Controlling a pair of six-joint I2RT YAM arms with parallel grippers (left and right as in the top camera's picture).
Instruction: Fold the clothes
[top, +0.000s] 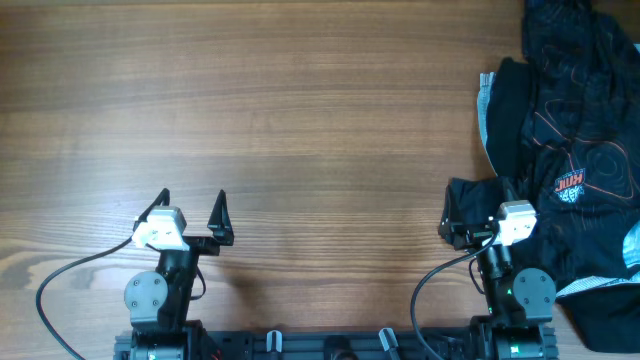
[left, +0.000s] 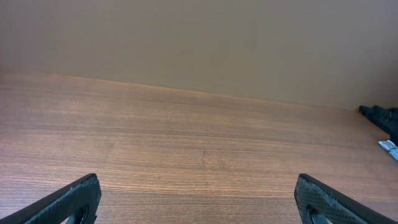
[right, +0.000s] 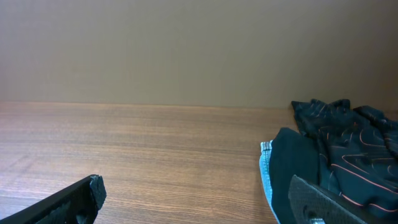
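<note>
Two grippers, jaws spread wide: left gripper (top: 192, 205) over table (top: 300, 100), right gripper (right: 196, 186) at the crumpled shirt's (top: 580, 150) edge, likely grabbing first.

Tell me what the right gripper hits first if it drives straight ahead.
Likely nothing on the table: it would pass above the shirt, whose dark fold lies just ahead of one finger of the right gripper; the centre line shows only bare table.
</note>
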